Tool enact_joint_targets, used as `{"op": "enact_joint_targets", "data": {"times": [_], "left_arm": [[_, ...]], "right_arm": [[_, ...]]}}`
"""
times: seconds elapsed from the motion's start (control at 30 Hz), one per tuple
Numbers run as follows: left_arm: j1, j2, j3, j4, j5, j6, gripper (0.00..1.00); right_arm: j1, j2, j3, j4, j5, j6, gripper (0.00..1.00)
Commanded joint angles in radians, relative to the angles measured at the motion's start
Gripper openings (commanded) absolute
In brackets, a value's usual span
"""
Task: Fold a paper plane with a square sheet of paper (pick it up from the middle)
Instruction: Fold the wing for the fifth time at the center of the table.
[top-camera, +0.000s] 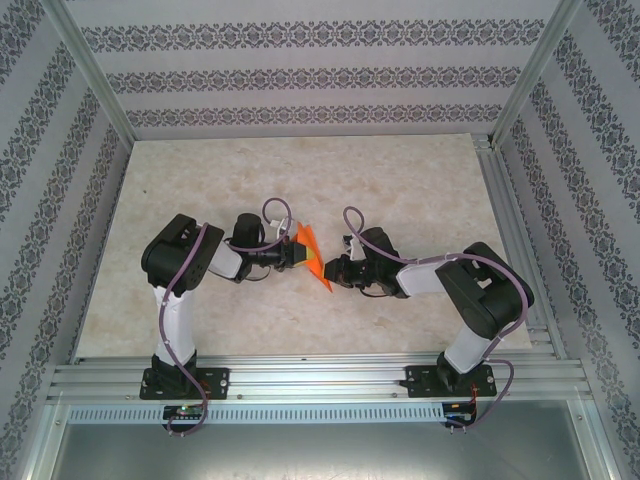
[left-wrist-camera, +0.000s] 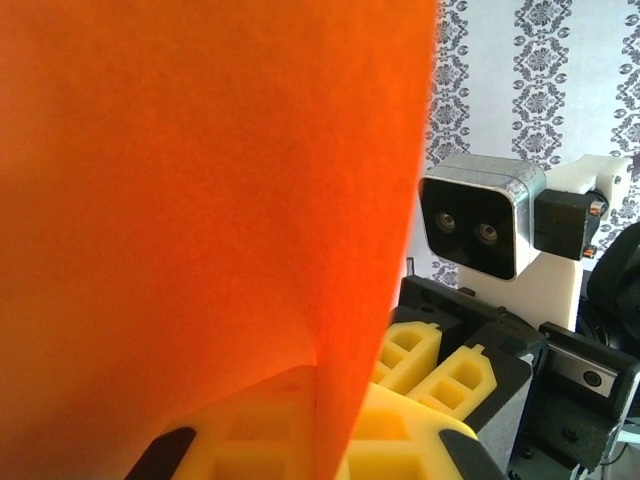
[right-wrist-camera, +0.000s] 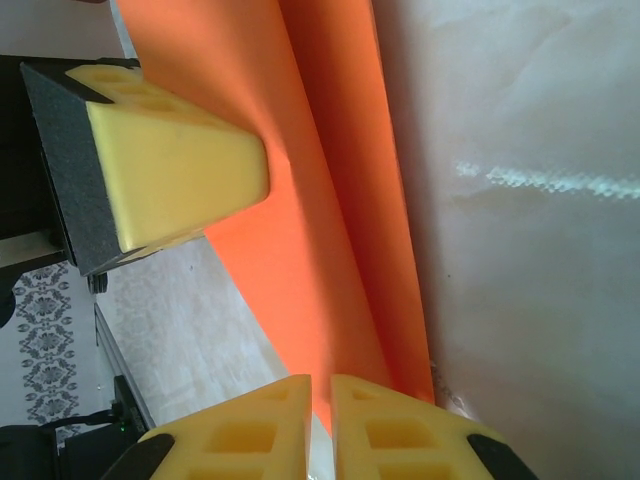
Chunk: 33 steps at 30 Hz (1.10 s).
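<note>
Station: the two arms meet at the middle of the table (top-camera: 420, 190), their grippers facing each other, left and right.

Item under inspection: one orange sheet of paper (top-camera: 315, 257), held off the table surface between the two grippers, standing on edge. From above it reads as a narrow sliver, its far corner just beside the left gripper and its near point below the right one.

Left gripper (top-camera: 297, 255): jaws pressed together on the sheet. In its own wrist view the paper rises out of the seam between the yellow pads (left-wrist-camera: 400, 430) and blocks the left two thirds of the picture. No gap is visible at the seam.

Right gripper (top-camera: 330, 270): jaws drawn nearly together, with a thin slit between them. The near tip of the sheet runs down into that slit – pinched there, as far as the right wrist view shows. In that view the sheet shows one long crease running along it, with a narrower strip on the table side and a wider panel on the other.

Clearance: one pad of the left gripper (right-wrist-camera: 175, 170) lies against the wider panel, further up the sheet from the right gripper's fingertips. The two grippers sit close together but apart, with only paper between them. From the left wrist the right arm's camera housing (left-wrist-camera: 482, 222) shows just beyond the sheet's edge.

Surroundings: patterned walls (top-camera: 300, 75) enclose the cell.
</note>
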Motion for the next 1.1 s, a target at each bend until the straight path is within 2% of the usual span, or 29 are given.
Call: {"op": "enact_joint_targets", "data": {"times": [0.0,0.43,0.73,1.07], "left_arm": [[0.02,0.103,0.002,-0.128,-0.109,0.128,0.0],[0.022,0.132,0.047,-0.236,-0.127,0.172,0.0],[0.027,0.17,0.084,-0.313,-0.157,0.18,0.0],[0.05,0.218,0.101,-0.357,-0.189,0.165,0.0]], "right_arm": [[0.015,0.015,0.021,-0.002,0.002,-0.015,0.14],[0.021,0.058,0.026,-0.013,0.038,-0.021,0.14],[0.03,0.063,0.039,-0.095,0.061,-0.06,0.14],[0.073,0.048,0.092,-0.32,0.149,-0.152,0.12]]}}
